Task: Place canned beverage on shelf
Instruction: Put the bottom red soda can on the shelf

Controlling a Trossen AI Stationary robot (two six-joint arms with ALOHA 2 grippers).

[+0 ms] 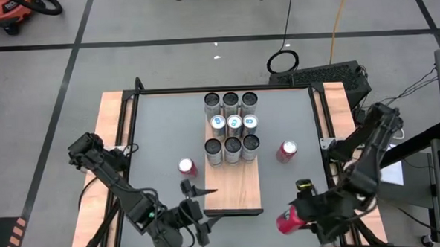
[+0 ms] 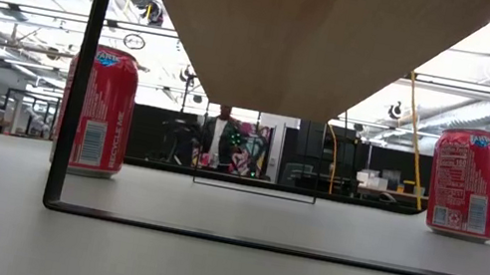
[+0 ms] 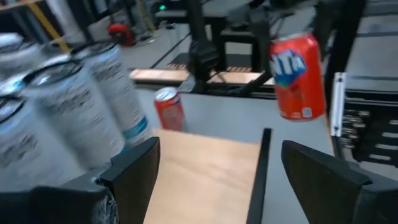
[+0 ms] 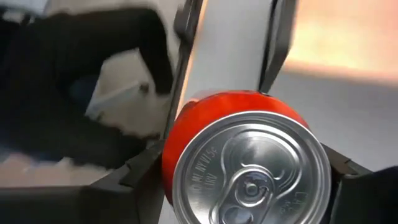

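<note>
While right end effector [image 1: 302, 215] grips red can [image 1: 287, 222], nine cans crowd shelf [image 1: 237, 186]

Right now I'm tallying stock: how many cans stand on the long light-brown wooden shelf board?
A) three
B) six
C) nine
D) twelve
C: the high view shows three rows of three cans on the far half of the light-brown wooden shelf board; the red cans stand off it on the table or sit in the right gripper.
</note>
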